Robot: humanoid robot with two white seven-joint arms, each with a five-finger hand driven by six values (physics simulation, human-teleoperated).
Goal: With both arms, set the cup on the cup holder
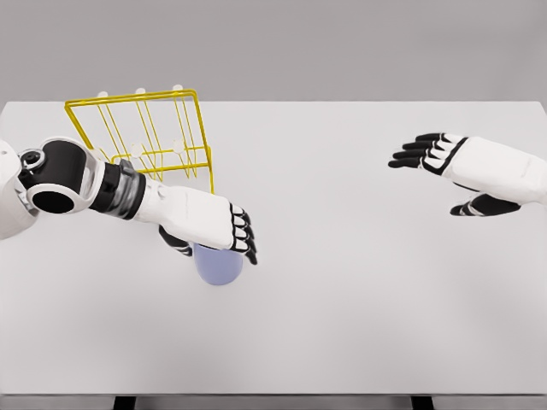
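Cup [217, 266], pale blue, stands on the white worktop [359, 325] just in front of the yellow wire cup holder [145, 137]. From the head view, we see the left robot hand [214, 224] wrapped over it, apparently grasping. The right robot hand [444, 166] hovers well apart, fingers spread, empty. We judge lifting toward the holder comes next.

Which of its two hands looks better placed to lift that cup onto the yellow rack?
The left hand. It is already curled over the bluish cup, right beside the yellow rack. The right hand hangs open far across the table, holding nothing.
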